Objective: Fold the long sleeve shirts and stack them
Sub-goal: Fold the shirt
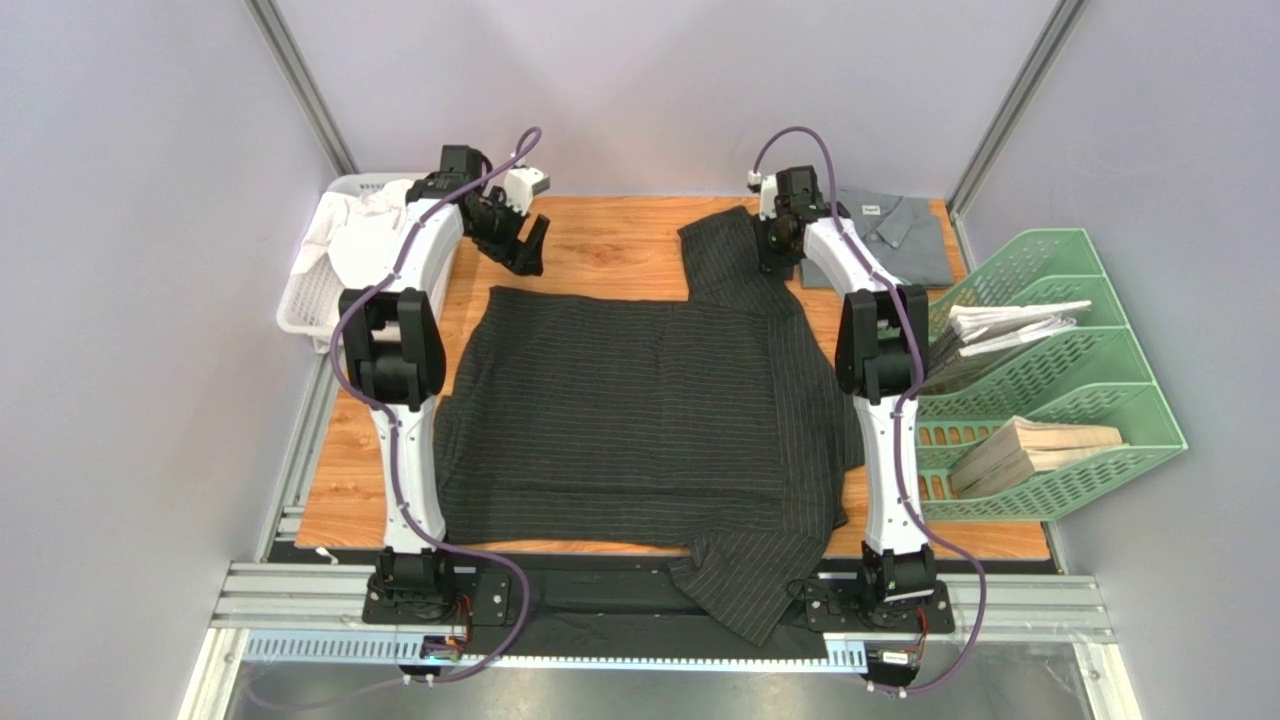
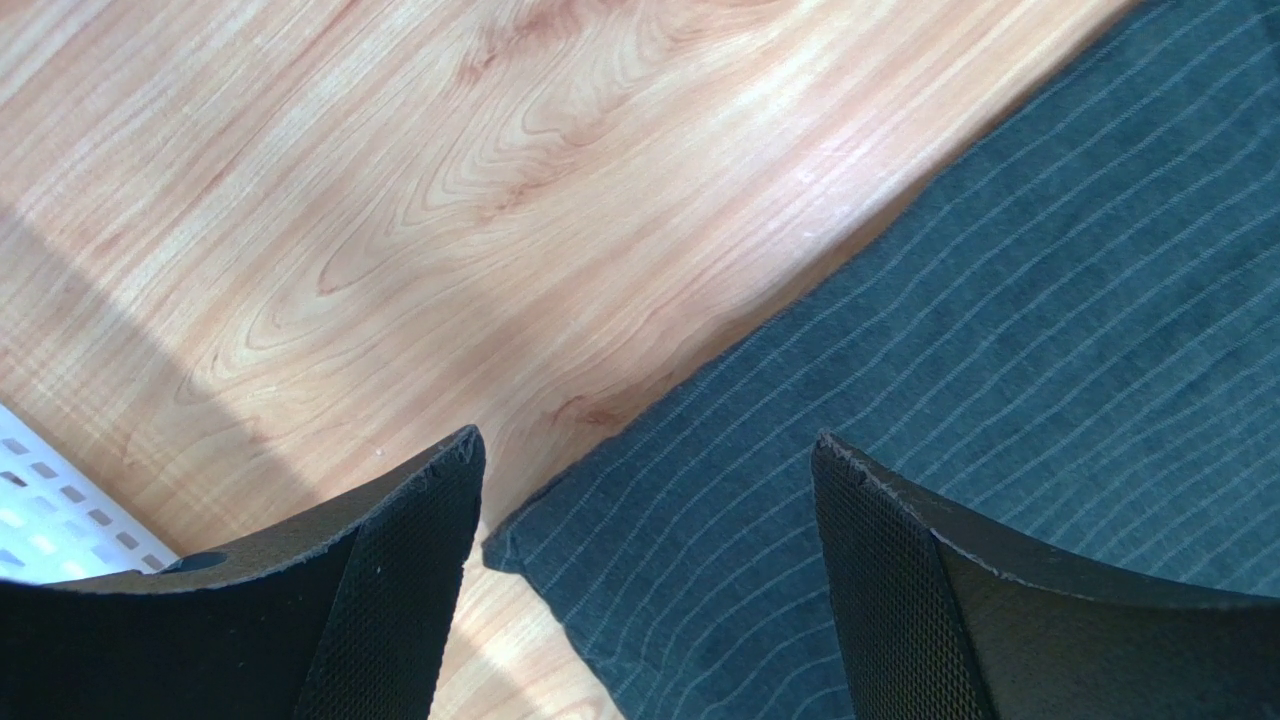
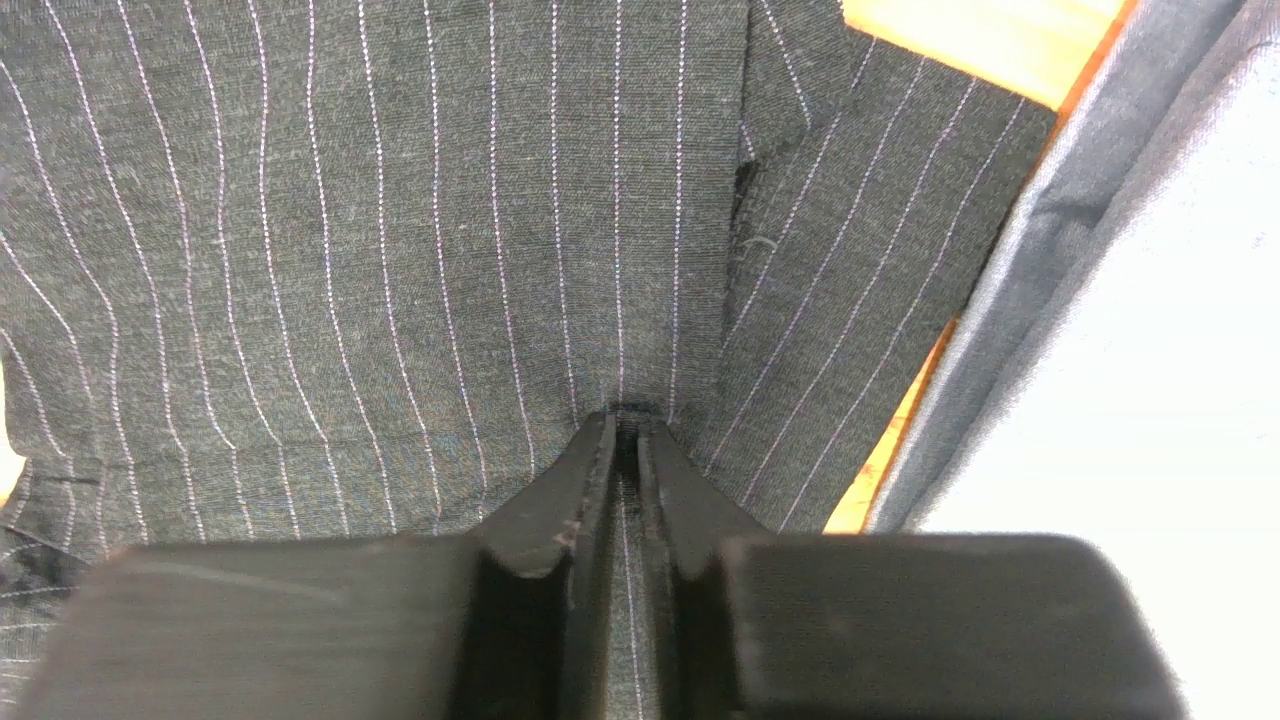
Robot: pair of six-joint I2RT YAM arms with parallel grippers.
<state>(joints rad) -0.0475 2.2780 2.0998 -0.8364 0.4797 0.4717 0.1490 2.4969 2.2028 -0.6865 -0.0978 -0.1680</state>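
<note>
R gripper (image 3: 628, 428) clenched on a pinch of the black shirt (image 1: 646, 405), spread across the table (image 1: 601, 248) – L gripper (image 2: 646, 447) gaping above its far-left corner. L should grab there first – then lift both evenly.

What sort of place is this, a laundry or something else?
Probably a robotics test booth, not a laundry: two arms bolted to a metal rail at a wooden table, blank grey walls, and a black pinstriped shirt spread out for practice.

top: overhead, far | wrists: close, downward | shared: pinstriped shirt (image 1: 646, 405)
</note>
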